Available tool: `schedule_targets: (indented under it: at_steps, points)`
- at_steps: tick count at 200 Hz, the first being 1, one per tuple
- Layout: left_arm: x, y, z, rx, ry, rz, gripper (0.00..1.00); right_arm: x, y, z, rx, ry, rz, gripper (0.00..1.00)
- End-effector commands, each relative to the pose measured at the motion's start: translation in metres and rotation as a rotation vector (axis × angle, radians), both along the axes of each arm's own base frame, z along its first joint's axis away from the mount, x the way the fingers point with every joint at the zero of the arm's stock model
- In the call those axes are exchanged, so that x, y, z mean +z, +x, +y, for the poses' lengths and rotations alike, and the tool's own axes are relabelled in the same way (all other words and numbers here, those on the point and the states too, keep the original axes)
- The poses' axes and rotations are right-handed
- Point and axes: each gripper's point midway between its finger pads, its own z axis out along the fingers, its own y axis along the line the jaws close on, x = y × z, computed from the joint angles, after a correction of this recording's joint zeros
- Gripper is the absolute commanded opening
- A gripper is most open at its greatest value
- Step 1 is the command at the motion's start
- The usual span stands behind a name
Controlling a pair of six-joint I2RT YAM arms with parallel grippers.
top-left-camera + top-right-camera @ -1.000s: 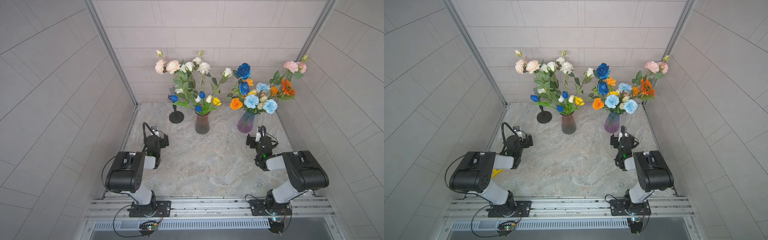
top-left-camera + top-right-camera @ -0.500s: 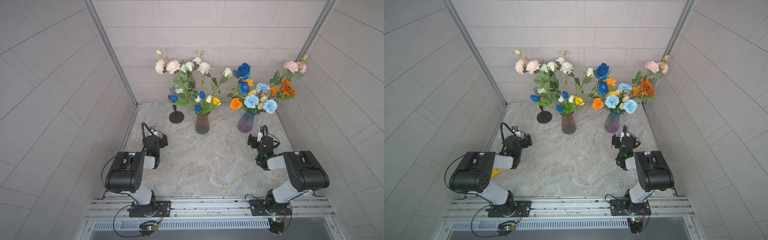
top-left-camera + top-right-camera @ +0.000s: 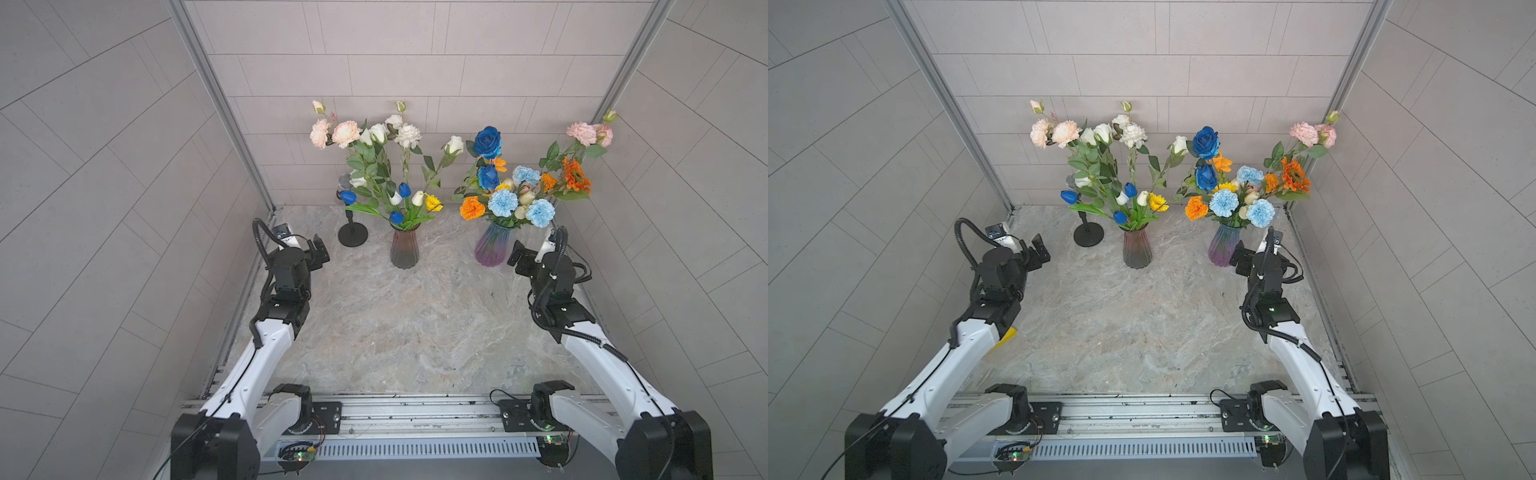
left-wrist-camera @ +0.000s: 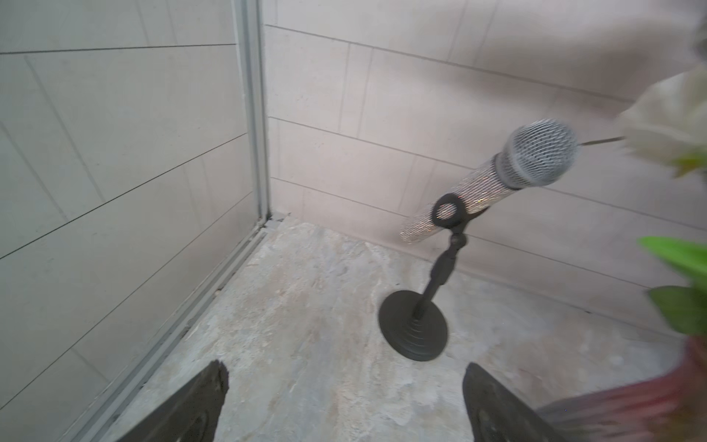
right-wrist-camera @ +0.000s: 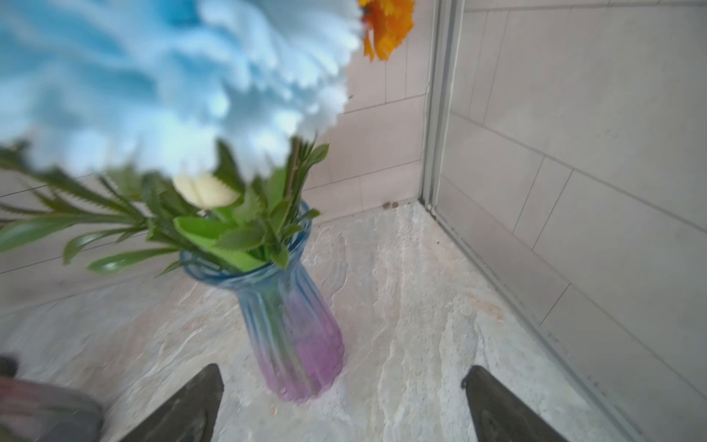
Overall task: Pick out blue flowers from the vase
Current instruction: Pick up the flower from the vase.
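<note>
The jaws of the right arm (image 3: 555, 274) stand wide apart and hold nothing; in the right wrist view both tips are free above the tabletop (image 5: 401, 306). Just ahead of them, about on their middle line, stands the purple-blue vase (image 5: 294, 325), not touched. Above and ahead of these jaws hang the pale blue carnations (image 3: 502, 202), one head so close to the wrist camera that it is blurred. Higher and further back over the same vase are the two deep blue roses (image 3: 488, 141). Their green stems go down into the vase neck, so the long axis is near to upright, with the heads leaning a little outward. The jaws seem about level with the vase and lower than the heads, so the right arm probably must rise, close across one stem and pull upward along it. The jaws of the left arm (image 3: 291, 270) are wide open and empty too. Ahead of them is a microphone (image 4: 535, 157) on a black stand (image 4: 413, 325). The brown-tinted vase (image 3: 404, 247) with three dark blue tulips (image 3: 405, 189) lies to their inner side, well apart. For carnations and roses the right arm is clearly the nearer one; for the tulips, the left.
</note>
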Motion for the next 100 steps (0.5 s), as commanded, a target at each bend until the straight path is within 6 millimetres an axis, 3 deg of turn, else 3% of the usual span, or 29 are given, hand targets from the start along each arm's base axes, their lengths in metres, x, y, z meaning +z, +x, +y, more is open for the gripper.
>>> schedule_targets:
  at_steps: [1, 25, 30, 52, 77, 100]
  points:
    - [-0.023, -0.013, -0.032, -0.136, -0.219, 0.118, 1.0, -0.047, -0.034, 0.031, 0.143, 0.109, 0.199, 0.99]
    - [-0.024, -0.01, -0.081, -0.394, -0.343, 0.08, 1.0, -0.039, -0.059, 0.047, 0.23, 0.044, 0.233, 0.99]
    - [-0.03, -0.009, -0.087, -0.409, -0.34, 0.104, 1.0, -0.021, -0.06, 0.052, 0.246, 0.061, 0.187, 0.99]
    - [-0.058, -0.011, -0.105, -0.421, -0.197, 0.2, 1.0, 0.008, -0.07, 0.084, 0.371, 0.024, 0.153, 0.99]
    - [-0.073, -0.014, -0.121, -0.436, -0.128, 0.196, 1.0, 0.041, -0.079, 0.121, 0.474, -0.151, 0.136, 0.99]
    - [-0.089, -0.008, -0.142, -0.443, -0.088, 0.169, 0.99, 0.065, -0.075, 0.149, 0.559, -0.184, 0.134, 0.99]
